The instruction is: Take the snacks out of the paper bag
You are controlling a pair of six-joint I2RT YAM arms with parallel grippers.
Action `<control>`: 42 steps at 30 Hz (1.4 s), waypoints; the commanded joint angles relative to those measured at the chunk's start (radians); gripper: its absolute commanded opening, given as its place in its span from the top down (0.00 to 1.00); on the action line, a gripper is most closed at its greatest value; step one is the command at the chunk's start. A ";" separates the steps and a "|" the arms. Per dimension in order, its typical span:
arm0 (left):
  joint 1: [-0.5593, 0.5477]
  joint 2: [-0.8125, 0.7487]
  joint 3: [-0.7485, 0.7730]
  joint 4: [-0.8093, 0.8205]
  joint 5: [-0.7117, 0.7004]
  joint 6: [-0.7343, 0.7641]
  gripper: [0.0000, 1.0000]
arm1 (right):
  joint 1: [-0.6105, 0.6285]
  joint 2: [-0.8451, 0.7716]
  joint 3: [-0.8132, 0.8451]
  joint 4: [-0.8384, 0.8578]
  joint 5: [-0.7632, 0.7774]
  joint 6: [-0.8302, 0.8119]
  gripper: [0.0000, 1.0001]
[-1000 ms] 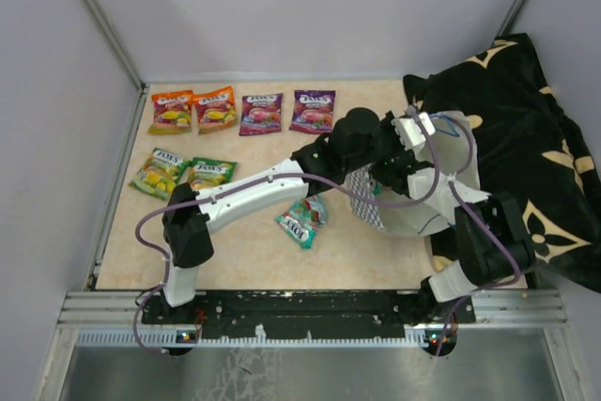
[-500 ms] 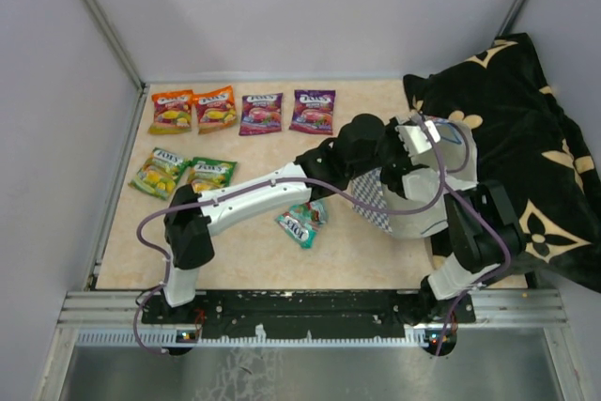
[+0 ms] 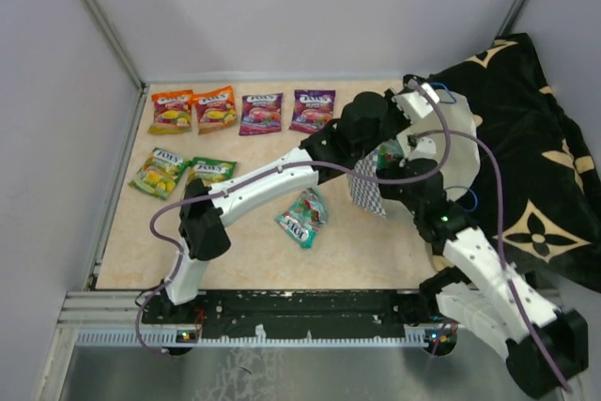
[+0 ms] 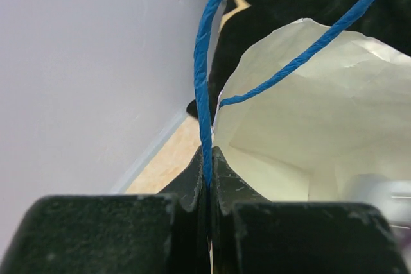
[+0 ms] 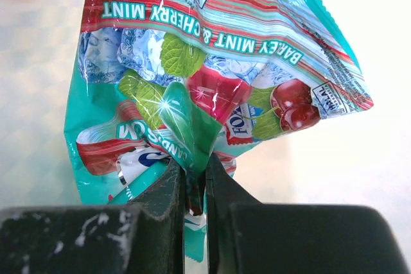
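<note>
Snack in hand: a teal packet (image 5: 212,81) with cherry-mint print, at the mouth of the paper bag (image 3: 455,133); whether it is fully clear of the bag cannot be told. The right jaws are clamped on one crumpled edge of its film. The packet is judged light, thin and glossy. The film is slippery and buckles under the pinch, so the flat sealed edge is a sounder hold than the puffed middle.

The paper bag sits at the right of the bench (image 3: 254,260), touching the black cloth (image 3: 535,166). It is judged light, easily creased and apt to slide unless restrained. The left jaws are closed on the blue cord handle (image 4: 204,75). The cord is thin and might tear the paper under a hard pull.

Lying on the bench, well apart from the bag, are orange packets (image 3: 172,110), purple packets (image 3: 314,110), green packets (image 3: 160,172) and a second teal packet (image 3: 302,217).
</note>
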 commanded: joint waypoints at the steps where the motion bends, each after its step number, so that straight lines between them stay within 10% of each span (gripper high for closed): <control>1: 0.060 0.046 0.092 -0.034 -0.035 -0.078 1.00 | 0.002 -0.261 0.016 -0.138 -0.004 -0.111 1.00; 18: 0.258 0.218 0.272 0.063 0.141 -0.424 1.00 | 0.002 -0.277 0.601 -0.627 -0.226 -0.267 1.00; 26: 0.314 0.260 0.271 0.134 0.275 -0.556 0.98 | 0.002 -0.292 0.392 -0.641 -0.362 -0.251 1.00; 42: 0.389 0.087 0.177 0.115 0.476 -0.549 0.01 | 0.427 0.047 0.036 -0.208 -0.006 -0.056 1.00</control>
